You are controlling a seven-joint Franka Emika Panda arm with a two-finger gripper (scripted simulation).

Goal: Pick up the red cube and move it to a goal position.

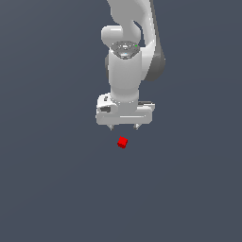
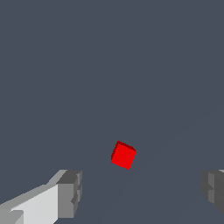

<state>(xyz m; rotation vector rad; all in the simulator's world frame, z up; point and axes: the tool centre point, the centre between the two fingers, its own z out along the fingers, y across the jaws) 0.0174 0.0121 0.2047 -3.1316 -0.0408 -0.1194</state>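
A white robot arm is hanging over a plain grey floor, its gripper [image 1: 124, 126] spread wide and holding nothing. The red cube [image 1: 122, 142] is lying on the floor just below the fingertips [image 2: 70, 192] — turned at an angle to them, so the wide opening is probably leaving room to straddle it.

red cube [image 1: 122, 142]: plain, matt, smooth faces
arm [image 1: 125, 71]: white, smooth, slight gloss
fingers [image 2: 70, 193]: grey, matt pads
ground [image 1: 47, 179]: flat, matt dark grey
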